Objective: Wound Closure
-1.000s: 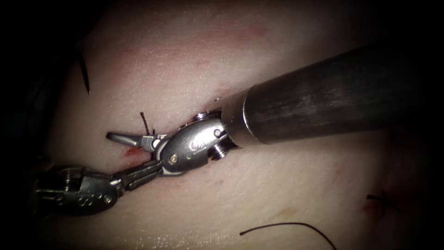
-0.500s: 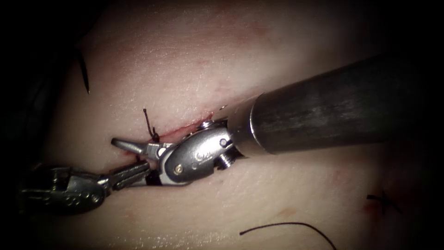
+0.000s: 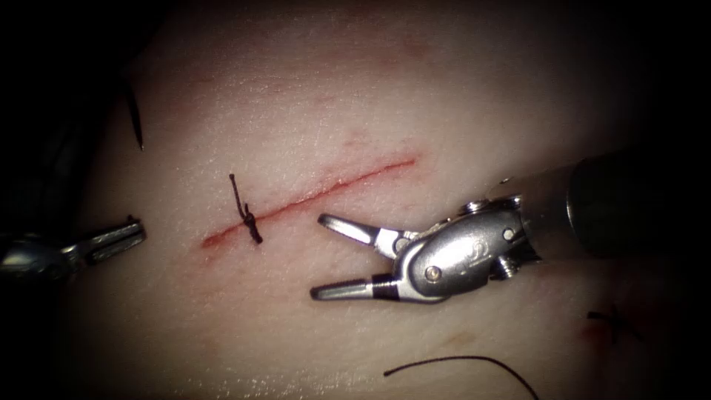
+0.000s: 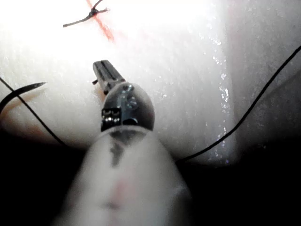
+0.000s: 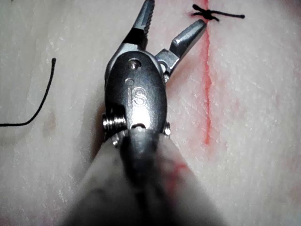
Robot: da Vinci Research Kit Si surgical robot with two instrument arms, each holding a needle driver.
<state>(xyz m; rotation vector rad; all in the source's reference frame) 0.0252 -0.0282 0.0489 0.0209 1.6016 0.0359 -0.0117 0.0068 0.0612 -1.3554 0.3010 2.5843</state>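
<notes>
The cut point(image 3: 311, 196) runs slantwise across the tissue point(image 3: 370, 89), with a tied knot point(image 3: 248, 216) and its two short cut ends near its left end. My right tool point(image 3: 318, 256) hovers just right of the cut, open and holding nothing; the right wrist view shows its jaws point(image 5: 174, 16) spread beside the knot point(image 5: 207, 14). My left tool point(image 3: 137, 231) sits far left of the cut, shut, with a short dark stub of thread at its jaws point(image 4: 103, 70). The curved needle point(image 4: 23, 92) lies free at the tissue's left edge point(image 3: 135, 118), held by neither tool.
A loose strand of thread point(image 3: 459, 361) curves over the tissue at the front. An older stitch point(image 3: 612, 318) sits at the far right. A long thread point(image 4: 263, 89) trails off the tissue's edge. Red fluid lines the cut point(image 5: 207, 84).
The right tool's jaws stayed open and it drew back to the right, uncovering the cut and the knot. The left tool pulled away to the far left, still shut.
</notes>
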